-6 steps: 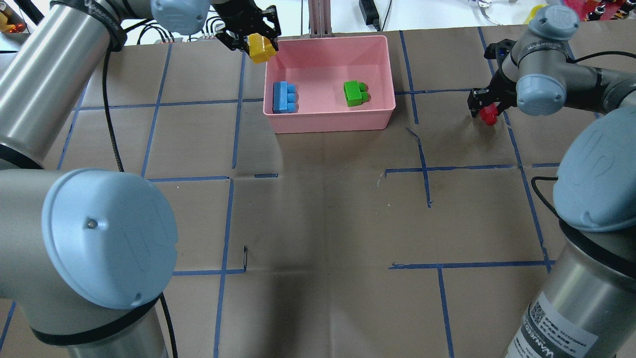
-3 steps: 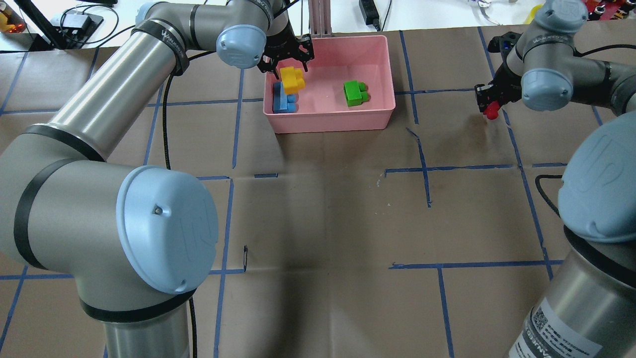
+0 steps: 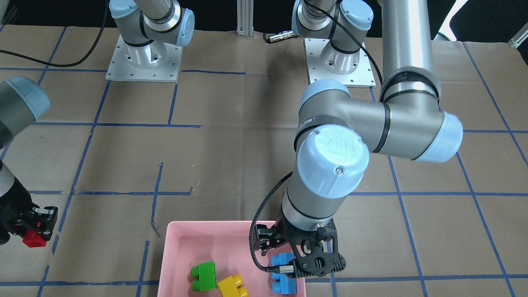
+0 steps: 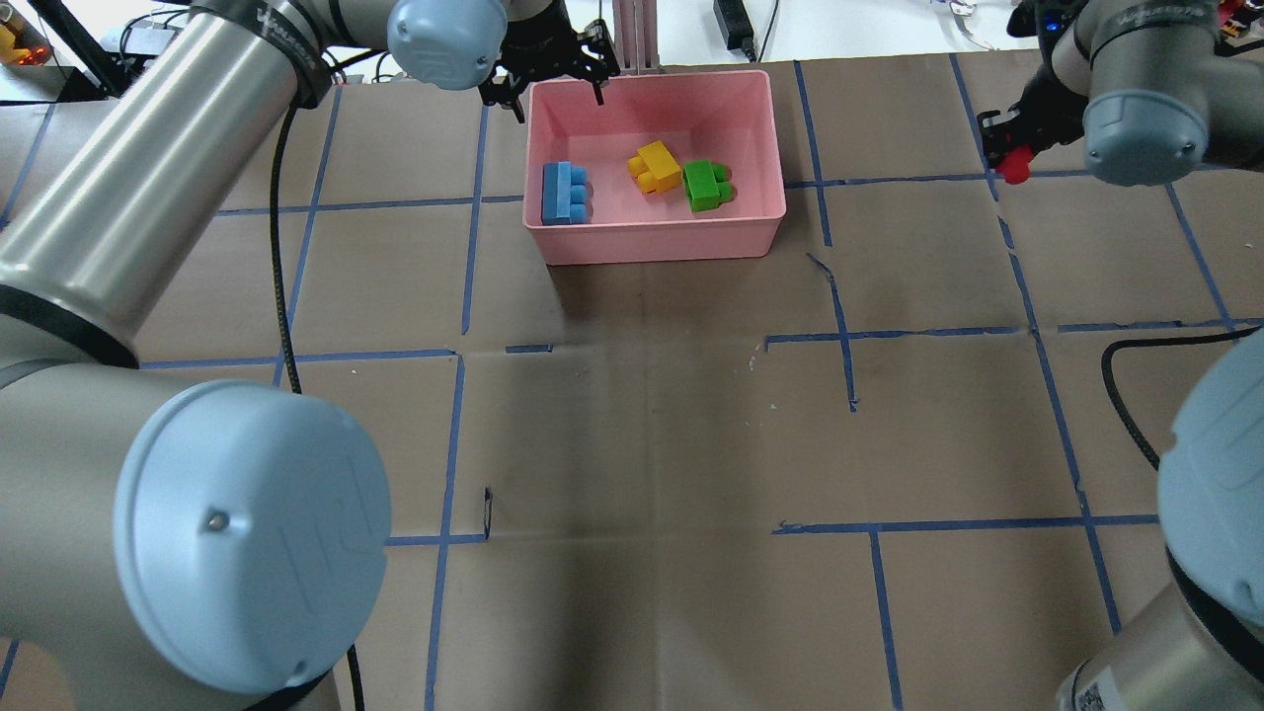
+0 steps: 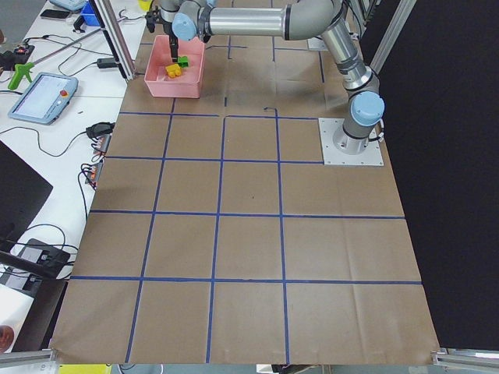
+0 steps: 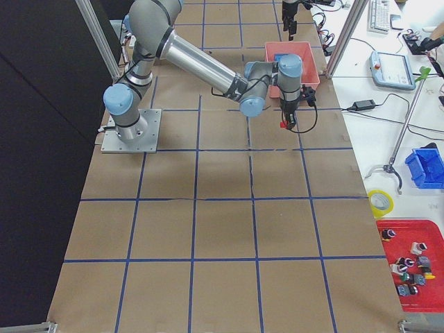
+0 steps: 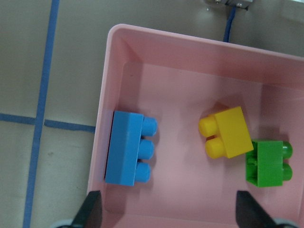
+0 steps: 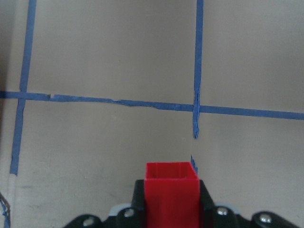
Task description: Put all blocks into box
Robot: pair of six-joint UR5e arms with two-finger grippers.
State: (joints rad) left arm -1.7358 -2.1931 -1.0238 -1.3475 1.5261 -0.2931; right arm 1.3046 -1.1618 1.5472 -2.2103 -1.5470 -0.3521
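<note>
The box (image 4: 657, 232) is holding the blue brick (image 4: 565, 193), yellow brick (image 4: 658, 166) and green brick (image 4: 705, 185). The left gripper (image 4: 549, 74) is hanging over it, fingers apart and empty. The right gripper (image 4: 1009, 148) is pinching the red brick (image 4: 1013, 170), well apart from the box; a shallow pinch could let it slip out early.

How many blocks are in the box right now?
3. The blue block lies by one end wall of the pink box; the yellow block and green block sit together mid-box.
</note>
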